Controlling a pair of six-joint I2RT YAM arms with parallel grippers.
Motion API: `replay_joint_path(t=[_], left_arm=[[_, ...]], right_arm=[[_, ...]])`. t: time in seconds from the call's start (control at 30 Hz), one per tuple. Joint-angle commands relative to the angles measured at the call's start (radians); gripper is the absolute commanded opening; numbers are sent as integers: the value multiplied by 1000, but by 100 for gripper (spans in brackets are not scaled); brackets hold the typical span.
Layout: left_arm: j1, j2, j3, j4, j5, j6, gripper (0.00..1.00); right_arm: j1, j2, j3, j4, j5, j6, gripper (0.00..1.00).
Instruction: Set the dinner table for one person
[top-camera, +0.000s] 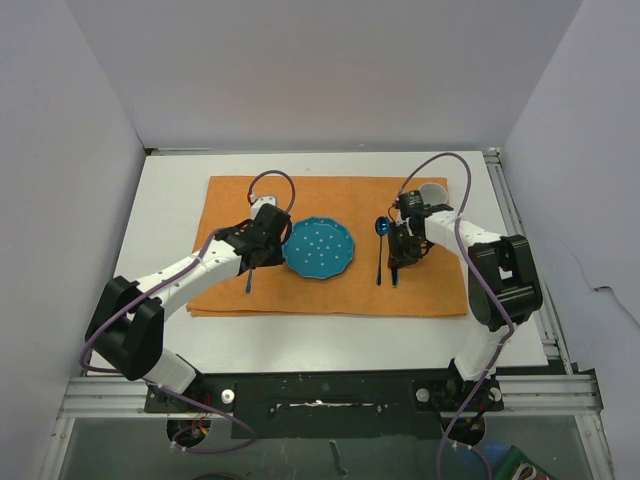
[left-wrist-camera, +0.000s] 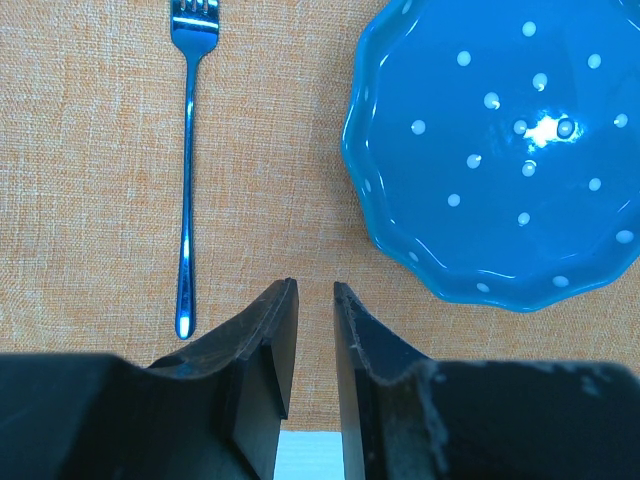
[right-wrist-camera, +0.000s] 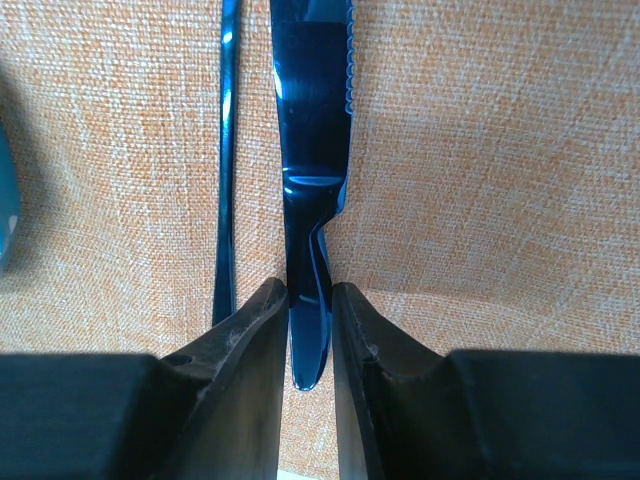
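Dinner table: white top, carrying an orange placemat at its middle.

Polka-dot blue plate: centred on the placemat.

White cup: at the placemat's far right corner.

Right gripper: clamped on the handle of a blue knife, which runs parallel to and just beside a spoon, both right of the plate.

Left gripper: jaws narrowly parted, holding nothing, above the placemat between the plate and a fork.

Assessment: the knife placement is in hand and the setting appears nearly complete. Whether the blade lies fully on the cloth cannot be confirmed. The next move calls for releasing the handle and lifting straight up, without nudging the spoon.
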Motion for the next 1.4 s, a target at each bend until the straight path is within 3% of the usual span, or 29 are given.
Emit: replay_joint_path(t=[0.0, 0.27, 0.53, 0.87, 1.03, 1.1, 1.17, 1.27, 1.37], left_arm=[[-2, -18, 33, 40, -1, 10, 22], [-2, -20, 30, 39, -1, 11, 22], [-3, -17, 29, 37, -1, 13, 22], [-2, -11, 30, 37, 2, 15, 21], [-2, -15, 30, 34, 6, 15, 22], [-2, -17, 31, 33, 7, 15, 22], [-3, -20, 33, 29, 6, 16, 22], [-3, -26, 35, 23, 0, 18, 22], [-2, -28, 34, 21, -3, 18, 22]], right_arm=[[-6, -46, -7, 15, -11, 5, 13], [11, -26, 2, 22, -41, 5, 15], [35, -37, 16, 29, -50, 0, 53], [18, -104, 63, 8, -16, -1, 55], [-8, -43, 117, -26, 31, -32, 51], [-13, -10, 139, -28, 52, -42, 41], [-20, 28, 164, -33, 57, -50, 21], [-24, 81, 197, -37, 51, -60, 0], [-23, 109, 222, -41, 36, -64, 0]])
